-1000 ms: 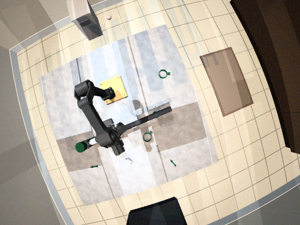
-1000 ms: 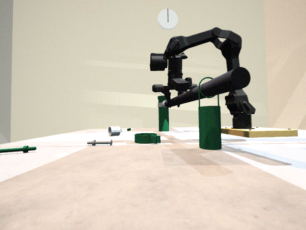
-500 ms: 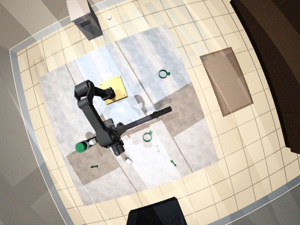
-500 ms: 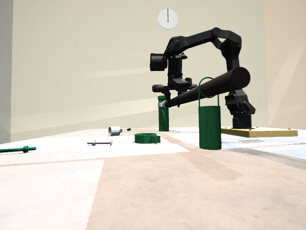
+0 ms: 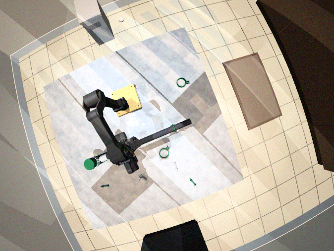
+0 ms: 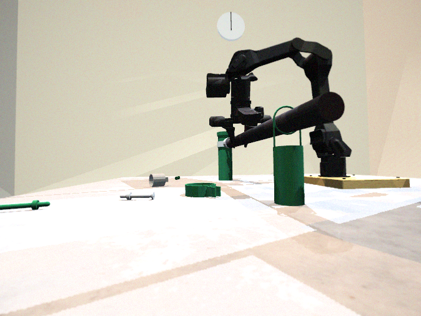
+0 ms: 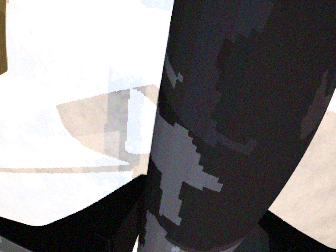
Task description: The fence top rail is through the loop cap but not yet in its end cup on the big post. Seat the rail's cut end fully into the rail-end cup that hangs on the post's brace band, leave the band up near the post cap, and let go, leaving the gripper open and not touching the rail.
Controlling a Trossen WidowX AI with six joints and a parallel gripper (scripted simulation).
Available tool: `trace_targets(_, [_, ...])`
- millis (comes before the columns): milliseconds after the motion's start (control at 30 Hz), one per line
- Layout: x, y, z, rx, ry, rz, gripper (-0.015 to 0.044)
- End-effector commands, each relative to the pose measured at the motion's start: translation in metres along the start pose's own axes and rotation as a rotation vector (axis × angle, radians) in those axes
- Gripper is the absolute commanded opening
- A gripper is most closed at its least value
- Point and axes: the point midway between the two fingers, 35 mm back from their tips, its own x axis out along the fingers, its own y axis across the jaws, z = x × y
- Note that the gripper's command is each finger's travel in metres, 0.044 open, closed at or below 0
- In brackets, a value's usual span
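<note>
The dark fence rail (image 5: 161,133) (image 6: 299,115) (image 7: 240,100) slopes down toward the big green post (image 5: 90,163) (image 6: 225,166). Its far end passes through the green loop (image 6: 273,123) above the small post (image 6: 288,175). My gripper (image 6: 238,142) is shut on the rail near its lower, cut end. The pale rail-end cup (image 6: 225,142) hangs on the brace band (image 6: 220,143), high on the big post below its cap. The cut end appears at the cup's mouth in the exterior view; its depth inside cannot be told. The arm hides the grip from above.
A green band (image 6: 200,191) lies between the posts; another green ring (image 5: 179,79) lies farther back. A pale bolt (image 6: 139,196), green bolts (image 5: 192,181) (image 5: 104,185) and a loose grey cup (image 5: 142,177) (image 6: 157,180) lie around. The arm stands on a yellow board (image 5: 132,94).
</note>
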Motion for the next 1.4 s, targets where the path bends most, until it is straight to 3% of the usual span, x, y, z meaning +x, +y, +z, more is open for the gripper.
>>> trace_targets(0, [-0.0018,-0.0014,-0.0038,-0.003,0.011,-0.006,0.0])
trace_targets(1367, [-0.0018,-0.002,-0.0067,-0.004,0.008,-0.005,0.0])
